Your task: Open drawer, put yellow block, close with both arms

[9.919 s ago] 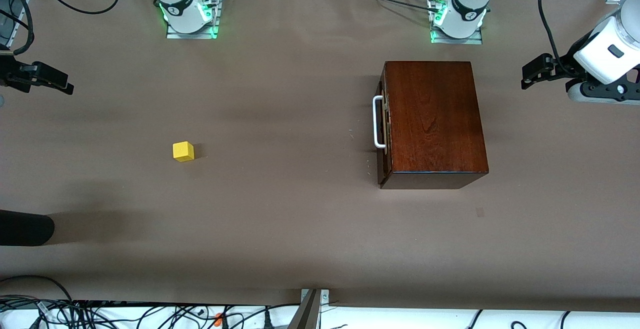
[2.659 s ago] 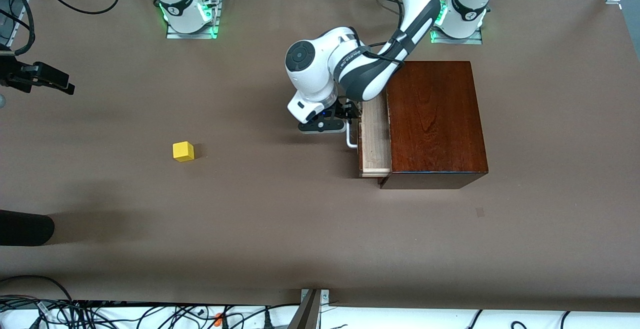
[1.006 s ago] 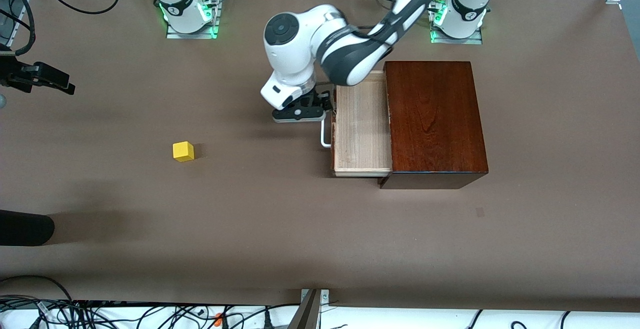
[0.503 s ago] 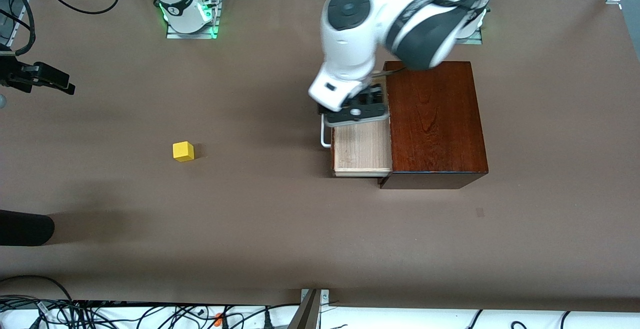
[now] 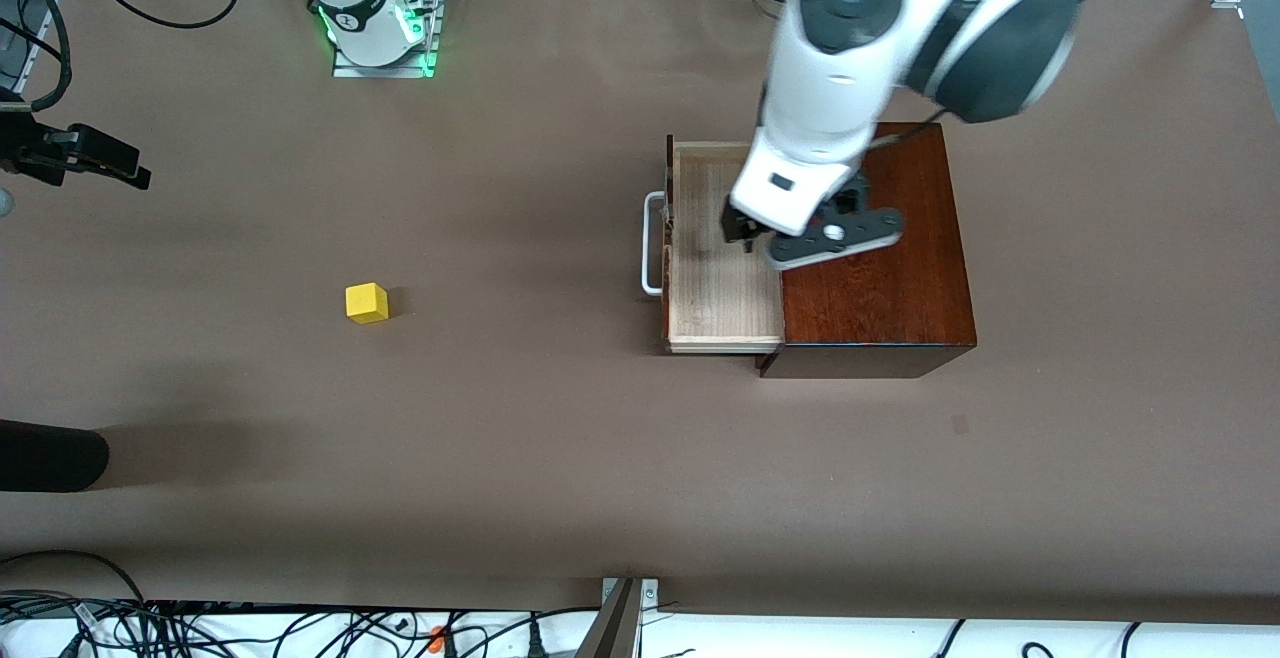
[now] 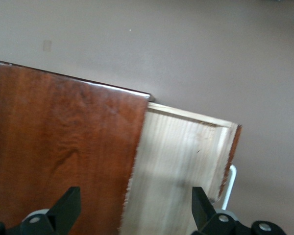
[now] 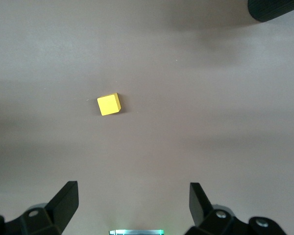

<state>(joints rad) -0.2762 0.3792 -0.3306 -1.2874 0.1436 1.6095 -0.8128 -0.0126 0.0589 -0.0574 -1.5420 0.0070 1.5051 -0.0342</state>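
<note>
The drawer (image 5: 722, 283) stands pulled out of the dark wooden box (image 5: 880, 278), its pale tray bare and its white handle (image 5: 651, 243) toward the right arm's end. My left gripper (image 5: 795, 223) hangs open above the seam between tray and box top, holding nothing; in the left wrist view the left gripper (image 6: 135, 208) has one finger over the box (image 6: 59, 147) and one over the drawer (image 6: 179, 161). The yellow block (image 5: 367, 303) sits alone on the table toward the right arm's end. My right gripper (image 7: 132, 198) waits open, high above the table, with the yellow block (image 7: 109, 104) below it.
A brown mat (image 5: 520, 438) covers the table. A dark rounded object (image 5: 50, 455) juts in at the table's edge toward the right arm's end, nearer the front camera than the block. Cables run along the front edge.
The left gripper has left the handle, risen and swung from beside the handle to over the tray and box top. The drawer has been pulled out. The right arm and the block have not moved.
</note>
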